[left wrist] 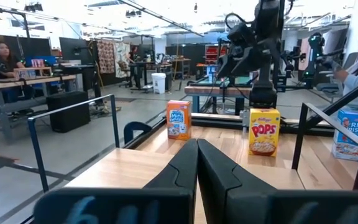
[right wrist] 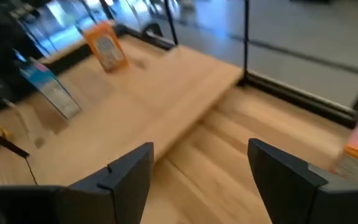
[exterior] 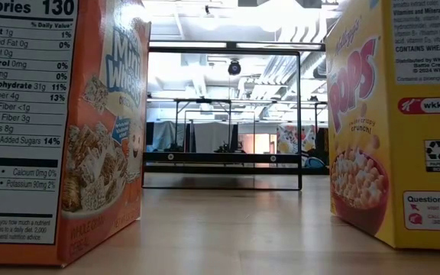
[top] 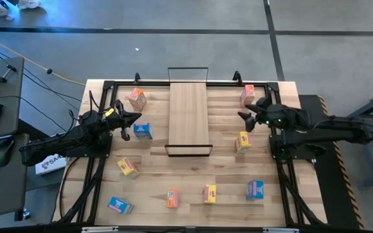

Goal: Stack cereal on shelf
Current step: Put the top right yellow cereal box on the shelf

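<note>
The shelf (top: 188,118) is a long light-wood board with black wire loops at its short ends, lying in the table's far middle. Several small cereal boxes stand scattered around it. An orange box (top: 136,98) and a blue box (top: 142,131) are to its left. An orange box (top: 247,95) and a yellow box (top: 242,141) are to its right. My left gripper (top: 133,119) is shut (left wrist: 197,149) and hovers just beside the blue box, left of the shelf. My right gripper (top: 250,111) is open (right wrist: 201,162), right of the shelf, between the orange and yellow boxes, facing the shelf (right wrist: 166,93).
More boxes stand along the near half of the table: yellow (top: 127,167), blue (top: 120,206), orange (top: 172,198), yellow (top: 210,193), blue (top: 255,189). Black rails frame the tabletop (top: 283,87). The shelf's wire frame (exterior: 224,114) shows between two boxes in the low view. People are in the room beyond.
</note>
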Controlling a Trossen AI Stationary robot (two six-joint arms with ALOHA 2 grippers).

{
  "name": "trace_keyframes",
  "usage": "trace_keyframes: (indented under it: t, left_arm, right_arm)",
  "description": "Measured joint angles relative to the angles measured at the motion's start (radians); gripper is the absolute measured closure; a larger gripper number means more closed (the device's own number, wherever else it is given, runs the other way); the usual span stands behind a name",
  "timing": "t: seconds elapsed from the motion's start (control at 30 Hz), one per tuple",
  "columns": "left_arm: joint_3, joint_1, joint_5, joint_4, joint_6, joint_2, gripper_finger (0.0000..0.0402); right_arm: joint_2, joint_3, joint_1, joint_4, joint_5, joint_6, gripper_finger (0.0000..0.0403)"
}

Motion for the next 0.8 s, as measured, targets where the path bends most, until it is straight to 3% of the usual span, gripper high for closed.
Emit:
trace_keyframes:
  t: [0.33,0.8]
  left_arm:
    - [0.0,0.0,0.0,-0.013,0.0,0.0,0.0401]
    - [0.0,0.0,0.0,-0.032,0.0,0.0,0.0401]
  right_arm:
    - [0.192,0.258,0.001,-0.459,-0.136,0.324,0.015]
    - [0.318,0.337,0.004,-0.691,-0.366,0.575,0.015]
